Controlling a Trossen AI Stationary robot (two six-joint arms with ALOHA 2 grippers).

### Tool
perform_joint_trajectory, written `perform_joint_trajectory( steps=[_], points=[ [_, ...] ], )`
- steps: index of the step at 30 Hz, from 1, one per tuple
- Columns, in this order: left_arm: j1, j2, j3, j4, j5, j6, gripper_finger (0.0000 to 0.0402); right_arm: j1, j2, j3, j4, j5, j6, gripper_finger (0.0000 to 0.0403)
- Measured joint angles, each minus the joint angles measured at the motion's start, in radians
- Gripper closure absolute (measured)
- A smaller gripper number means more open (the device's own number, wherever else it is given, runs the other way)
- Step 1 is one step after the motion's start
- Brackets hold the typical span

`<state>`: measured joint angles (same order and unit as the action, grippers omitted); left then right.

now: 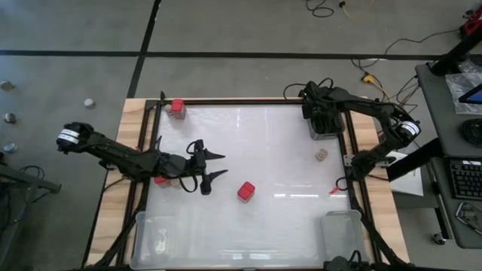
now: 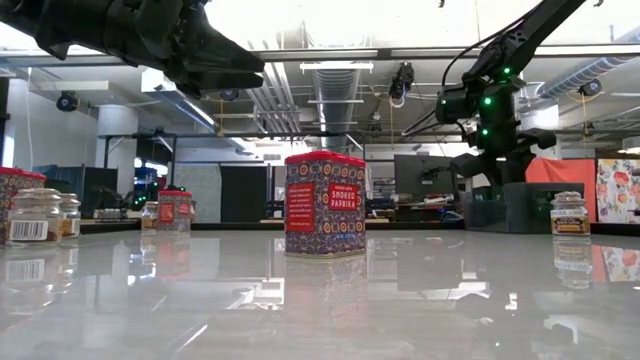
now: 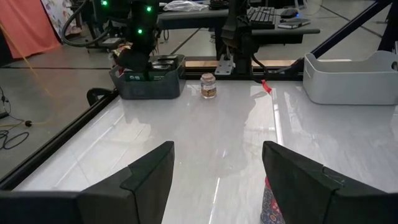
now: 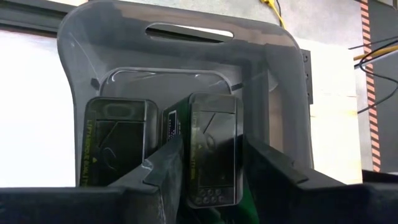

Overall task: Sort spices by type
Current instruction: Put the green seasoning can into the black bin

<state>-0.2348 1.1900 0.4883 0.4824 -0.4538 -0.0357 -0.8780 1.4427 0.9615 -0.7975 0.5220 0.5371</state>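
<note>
black spice jar [image 4: 214, 149] between right gripper [image 4: 208, 162] fingers (over grey bin [image 4: 186, 56]) — upright

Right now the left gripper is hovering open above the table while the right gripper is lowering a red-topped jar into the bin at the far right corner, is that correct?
Not quite: the right gripper holds a black jar, not a red-topped one, as the right wrist view shows. The left gripper hovering open and the bin are right.

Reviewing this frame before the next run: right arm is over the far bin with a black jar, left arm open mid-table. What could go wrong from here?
1. The right gripper holds a black jar tight beside another black jar in the grey bin; release may wedge or tip it.
2. The left gripper, open, hangs near the red paprika tin; a low sweep could knock it.
</note>
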Motion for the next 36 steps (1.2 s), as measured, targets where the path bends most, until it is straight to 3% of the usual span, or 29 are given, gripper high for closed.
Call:
perform_joint_trajectory(
  steps=[16, 22, 27, 36],
  points=[
    [-0.002, 0.000, 0.000, 0.005, 0.000, 0.000, 0.0173, 0.003, -0.047, -0.002, 0.014, 0.004, -0.014, 0.0202],
    [-0.002, 0.000, 0.000, 0.004, 0.000, 0.000, 0.0173, 0.070, -0.114, -0.007, -0.009, 0.041, -0.014, 0.0194],
    [-0.002, 0.000, 0.000, 0.003, 0.000, 0.016, 0.0173, 0.265, -0.232, -0.057, -0.011, 0.130, -0.015, 0.0192],
    [0.000, 0.016, 0.008, -0.017, -0.013, 0.003, 0.0173, 0.834, -0.410, -0.242, 0.221, 0.272, 0.083, 0.0191]
  ],
)
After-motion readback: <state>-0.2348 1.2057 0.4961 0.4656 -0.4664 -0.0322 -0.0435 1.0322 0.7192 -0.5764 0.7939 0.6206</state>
